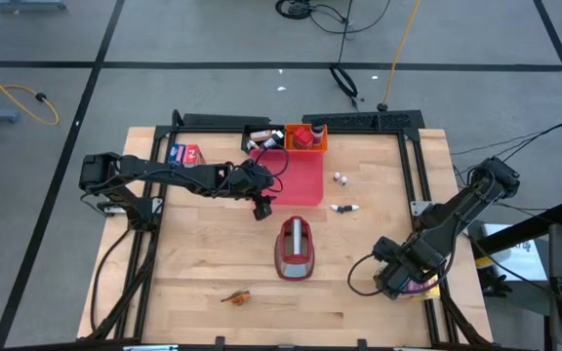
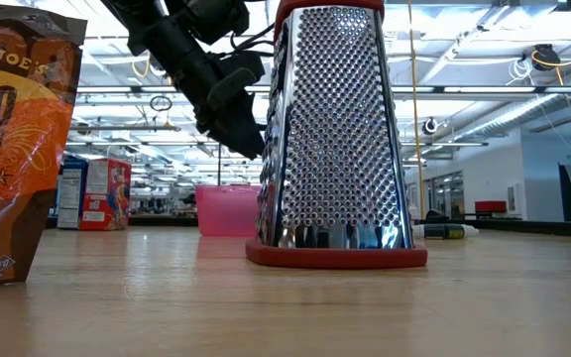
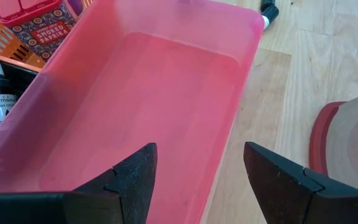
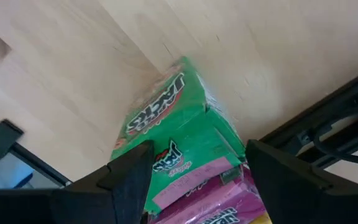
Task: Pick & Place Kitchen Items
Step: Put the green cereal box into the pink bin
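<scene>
Green carton (image 4: 173, 130): right wrist view, centre frame, on the wooden surface (image 4: 73, 56), between the parted fingers of the right claw (image 4: 194, 180), grip unconfirmed. Left wrist view: left claw (image 3: 197, 180), fingers parted, empty, above the pink tray (image 3: 142, 106). High view: grater (image 1: 296, 248), centre.

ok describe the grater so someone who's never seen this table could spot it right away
Start at the pink tray in the middle of the wooden table; just in front of its near edge stands the grater. It is the tallest thing there: perforated shiny metal with a dark red base and top, unlike the small cartons around.
</scene>
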`<move>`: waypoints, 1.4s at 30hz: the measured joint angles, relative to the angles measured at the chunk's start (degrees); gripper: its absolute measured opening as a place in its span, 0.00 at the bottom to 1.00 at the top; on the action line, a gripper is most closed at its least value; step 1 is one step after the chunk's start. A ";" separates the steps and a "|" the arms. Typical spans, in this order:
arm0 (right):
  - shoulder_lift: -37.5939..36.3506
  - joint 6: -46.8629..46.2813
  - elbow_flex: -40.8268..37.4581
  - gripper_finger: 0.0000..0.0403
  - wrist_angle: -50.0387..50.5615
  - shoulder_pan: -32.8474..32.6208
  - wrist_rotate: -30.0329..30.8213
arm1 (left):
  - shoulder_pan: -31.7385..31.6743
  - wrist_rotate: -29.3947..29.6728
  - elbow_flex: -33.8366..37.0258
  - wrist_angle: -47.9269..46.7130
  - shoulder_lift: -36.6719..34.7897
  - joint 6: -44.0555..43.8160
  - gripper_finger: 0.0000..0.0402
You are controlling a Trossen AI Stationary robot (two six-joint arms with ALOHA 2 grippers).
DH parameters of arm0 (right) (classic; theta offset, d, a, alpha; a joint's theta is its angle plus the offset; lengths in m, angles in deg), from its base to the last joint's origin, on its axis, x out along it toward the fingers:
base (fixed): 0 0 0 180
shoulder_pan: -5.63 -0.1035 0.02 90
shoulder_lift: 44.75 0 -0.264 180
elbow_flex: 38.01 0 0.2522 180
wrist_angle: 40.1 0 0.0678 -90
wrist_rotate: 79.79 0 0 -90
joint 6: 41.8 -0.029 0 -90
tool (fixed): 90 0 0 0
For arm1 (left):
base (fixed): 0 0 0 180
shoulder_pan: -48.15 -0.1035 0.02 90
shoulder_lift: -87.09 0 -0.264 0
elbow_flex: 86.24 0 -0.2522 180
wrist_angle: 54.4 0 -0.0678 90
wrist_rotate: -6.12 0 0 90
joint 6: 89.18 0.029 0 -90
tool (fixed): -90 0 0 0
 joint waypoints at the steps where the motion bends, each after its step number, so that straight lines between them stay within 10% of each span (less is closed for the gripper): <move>1: -0.11 -0.01 -0.46 0.64 -0.39 0.00 -0.59 | 0.00 0.00 0.00 0.00 0.00 0.01 0.61; 13: -0.16 3.31 -6.01 0.61 -7.65 0.55 -3.73 | 0.00 -0.01 0.00 0.15 0.00 0.06 0.61; 26: -1.70 12.57 -5.70 0.03 -9.36 4.43 -5.07 | 0.00 0.00 0.00 0.24 0.00 0.03 0.61; 42: -13.66 24.03 -5.66 0.02 -11.05 14.87 -0.21 | 0.00 0.00 0.00 0.22 0.00 0.06 0.61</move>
